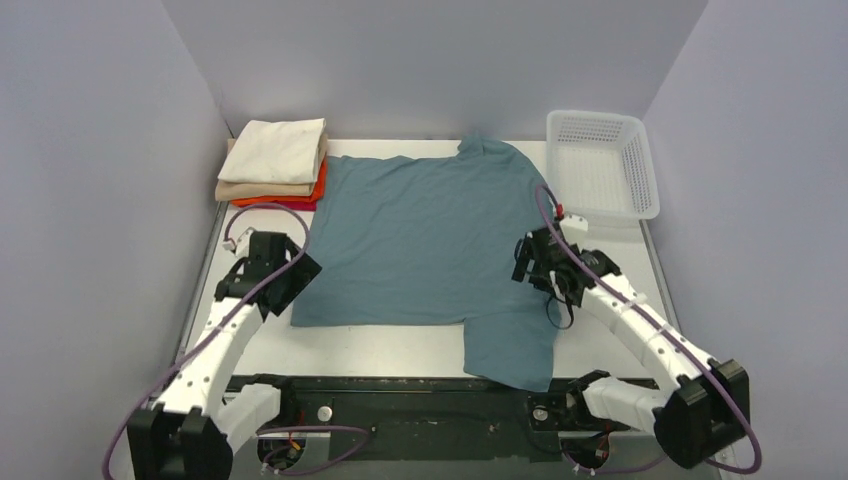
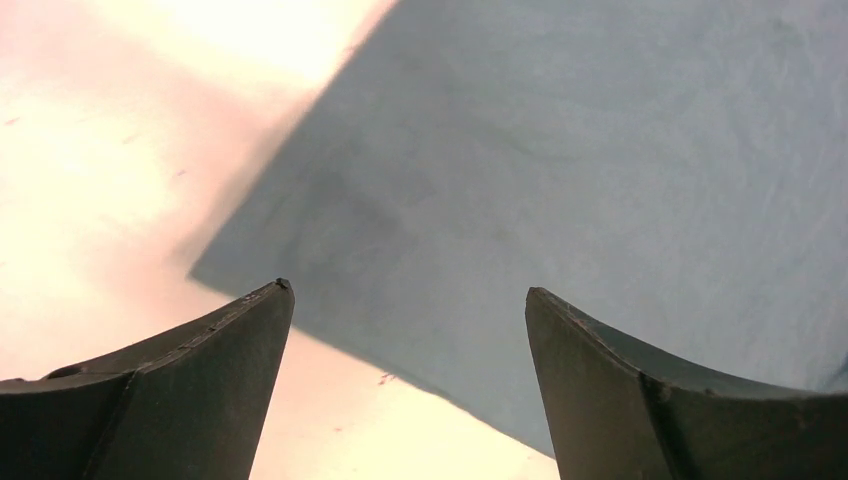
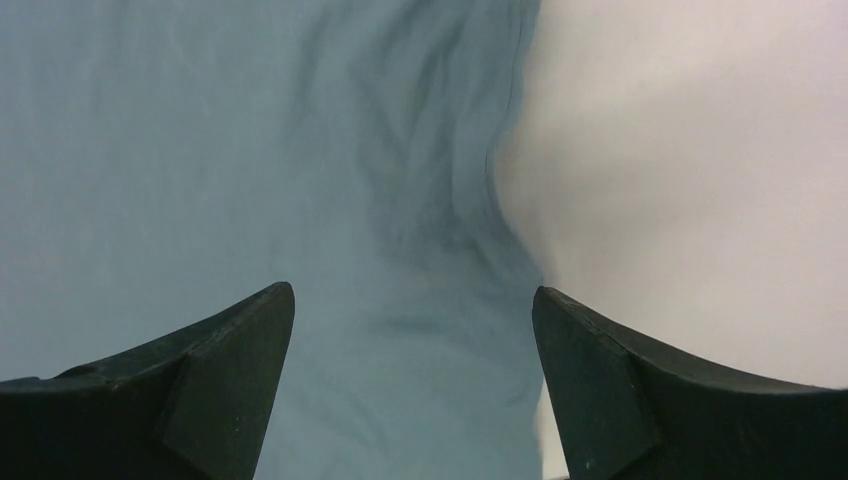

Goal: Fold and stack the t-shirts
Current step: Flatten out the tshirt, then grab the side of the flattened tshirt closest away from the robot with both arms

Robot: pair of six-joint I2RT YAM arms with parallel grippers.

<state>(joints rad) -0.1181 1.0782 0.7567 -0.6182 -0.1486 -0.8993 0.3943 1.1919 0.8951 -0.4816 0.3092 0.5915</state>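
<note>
Overhead, lavender walls around a white tabletop [image 1: 400,345]; flat across it, teal t-shirt [image 1: 420,240], near sleeve reaching the near edge. Far right, basket [image 1: 645,175]; far left, folded stack of t-shirts [image 1: 275,160]. Left hand [image 1: 292,272] wide open over the near-left shirt corner; right hand [image 1: 528,262] wide over the right edge, holding nothing. Wrinkles plain only from the right wrist.

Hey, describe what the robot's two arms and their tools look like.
The left arm and right arm have white shells with black joints and bases. A purple cable loops along each. The left tool and right tool each have two dark, curved, tapering fingers.
</note>
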